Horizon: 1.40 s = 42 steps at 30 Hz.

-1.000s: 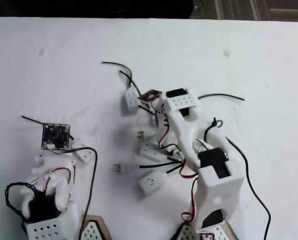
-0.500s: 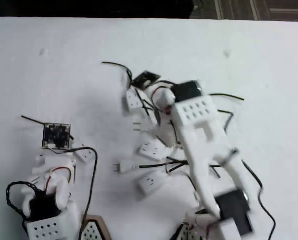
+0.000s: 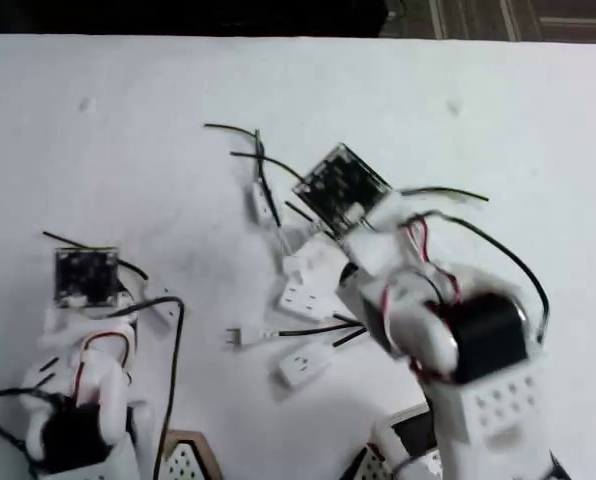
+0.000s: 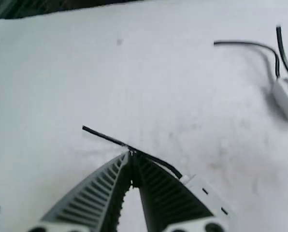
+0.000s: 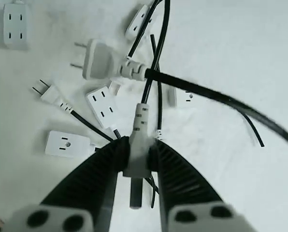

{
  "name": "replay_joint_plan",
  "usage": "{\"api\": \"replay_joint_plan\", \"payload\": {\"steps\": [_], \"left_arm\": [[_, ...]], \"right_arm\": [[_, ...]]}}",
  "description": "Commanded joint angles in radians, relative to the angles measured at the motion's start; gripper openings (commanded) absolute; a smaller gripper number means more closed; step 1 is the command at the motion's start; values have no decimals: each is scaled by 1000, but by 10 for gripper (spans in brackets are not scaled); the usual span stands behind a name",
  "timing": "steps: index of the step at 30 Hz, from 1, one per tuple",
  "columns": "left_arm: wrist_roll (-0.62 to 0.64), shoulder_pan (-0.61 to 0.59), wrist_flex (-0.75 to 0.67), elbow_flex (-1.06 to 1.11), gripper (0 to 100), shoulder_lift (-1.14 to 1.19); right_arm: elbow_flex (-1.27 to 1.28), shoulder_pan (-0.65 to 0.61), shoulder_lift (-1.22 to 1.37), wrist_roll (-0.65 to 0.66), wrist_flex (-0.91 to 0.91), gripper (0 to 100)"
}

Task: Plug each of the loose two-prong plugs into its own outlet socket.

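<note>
My right gripper [image 5: 136,147] is shut on a slim white plug [image 5: 139,123] with a black cord, held above the heap. Beneath it lie a big white two-prong plug [image 5: 98,60], a small two-prong plug [image 5: 50,94] and white outlet sockets [image 5: 103,104] [image 5: 66,143] [image 5: 14,24]. The high view has the right arm [image 3: 418,320] over the sockets [image 3: 303,297] [image 3: 303,365]. My left gripper [image 4: 131,162] is shut, its tips against a thin black wire [image 4: 105,137], with a small white socket [image 4: 207,193] beside it. The left arm [image 3: 83,400] stands at the front left.
A further socket [image 3: 261,200] with black leads lies behind the heap. Loose black cords [image 3: 448,192] trail right of the right arm. Bare white table [image 3: 128,120] stretches across the back and left. Two wooden-edged arm bases [image 3: 183,460] sit at the front edge.
The right arm has pulled back toward the front and its wrist has turned over, lifting the slim plug off the heap. The left arm has shifted slightly left and toward the front.
</note>
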Motion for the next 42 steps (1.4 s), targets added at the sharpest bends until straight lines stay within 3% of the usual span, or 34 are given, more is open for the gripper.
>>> {"api": "replay_joint_plan", "payload": {"steps": [1,9,17,21,36,42], "left_arm": [[110,35,-64,-129,24,1],[195,177,-129,-129,24,1],[196,197,-138,-138,24,1],[196,251,-213,-149,24,1],[198,696,-368,-152,23,-1],[198,865,-373,-152,23,-1]], "right_arm": [[-9,-5,-77,0,-31,17],[-6,4,-76,0,-93,17],[-11,-5,-85,-3,-87,17],[-12,-18,-117,-66,-85,17],[-6,-478,-251,-253,-39,17],[21,-572,-232,-256,-15,18]]}}
